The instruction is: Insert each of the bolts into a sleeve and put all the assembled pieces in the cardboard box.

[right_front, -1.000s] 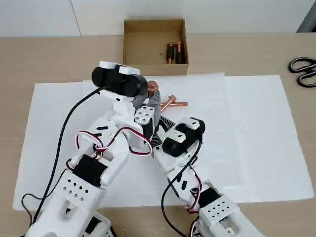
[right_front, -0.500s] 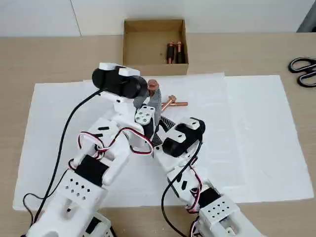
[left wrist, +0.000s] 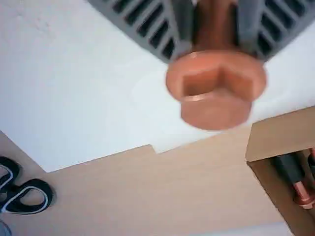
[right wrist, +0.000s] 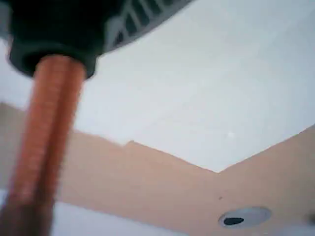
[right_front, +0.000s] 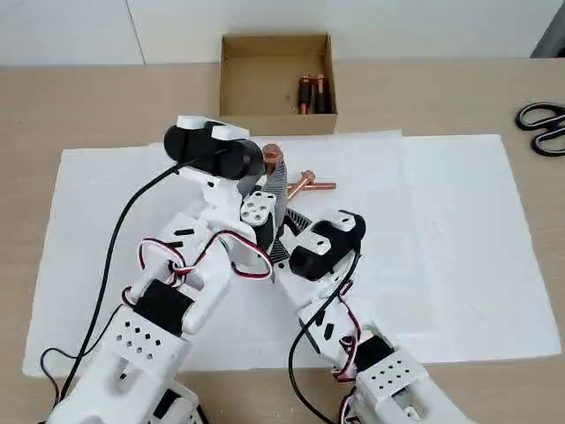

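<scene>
Copper-coloured bolt with a flanged hexagonal head (left wrist: 216,88) sits clamped in the left gripper (left wrist: 215,46). Its grey ribbed fingers (left wrist: 147,24) close on the shank just behind the head, above the middle of the white paper sheet (right_front: 441,230) that covers the pale wooden counter (right_front: 88,97). Right against it, the right gripper (right_front: 284,228) has its fingers closed on a black cylindrical sleeve (right wrist: 54,44). A copper threaded shank (right wrist: 49,128) sticks out of the sleeve's end. The two grippers crowd together, and in the high view their fingers and the left arm's black motor housing (right_front: 212,146) cover most of the bolt, with its head showing past them.

Just beyond the grippers, two loose copper bolts (right_front: 309,185) lie crossed on the paper, touching each other. Farther back, at the paper's far edge, stands the open brown cardboard box (right_front: 265,124). Two assembled pieces (right_front: 311,93), black sleeves with copper bolts in them, lie side by side against its right wall. Black-handled scissors (right_front: 540,119) lie on the bare counter at the far right, well apart from everything else.

Both arms rise from the near edge and lean inward. The left arm (right_front: 168,291) stretches farther over the paper, and the right arm (right_front: 353,344) is bent lower beside it.
</scene>
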Tool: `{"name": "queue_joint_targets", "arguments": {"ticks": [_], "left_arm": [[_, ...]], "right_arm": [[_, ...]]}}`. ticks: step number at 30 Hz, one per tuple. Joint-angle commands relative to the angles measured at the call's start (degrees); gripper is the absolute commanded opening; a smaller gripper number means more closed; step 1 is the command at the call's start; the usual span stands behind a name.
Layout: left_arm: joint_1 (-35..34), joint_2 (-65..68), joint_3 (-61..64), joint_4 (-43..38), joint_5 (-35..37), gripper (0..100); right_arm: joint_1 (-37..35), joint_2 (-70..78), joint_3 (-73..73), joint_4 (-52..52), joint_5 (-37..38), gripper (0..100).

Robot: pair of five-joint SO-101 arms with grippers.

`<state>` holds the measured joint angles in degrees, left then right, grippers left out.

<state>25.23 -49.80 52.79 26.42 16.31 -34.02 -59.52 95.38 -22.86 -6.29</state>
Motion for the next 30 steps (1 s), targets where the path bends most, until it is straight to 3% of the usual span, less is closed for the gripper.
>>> {"name": "queue_joint_targets", "arguments": {"ticks": [1,19,30], "left_arm": [[0.0,-1.3,-0.1,-3.5,-0.3,0],[-0.8,-1.6,1.7,-4.1,-0.1,0],[-0.8,-1.6,1.8,0.4,-0.1,0]], "right_arm": [[-0.1,0.0,0.3,0.0,-0.3,0.3],[-0.1,0.0,0.4,0.0,-0.3,0.3],[-0.1,-0.1,0.4,0.0,-0.3,0.3]]}}
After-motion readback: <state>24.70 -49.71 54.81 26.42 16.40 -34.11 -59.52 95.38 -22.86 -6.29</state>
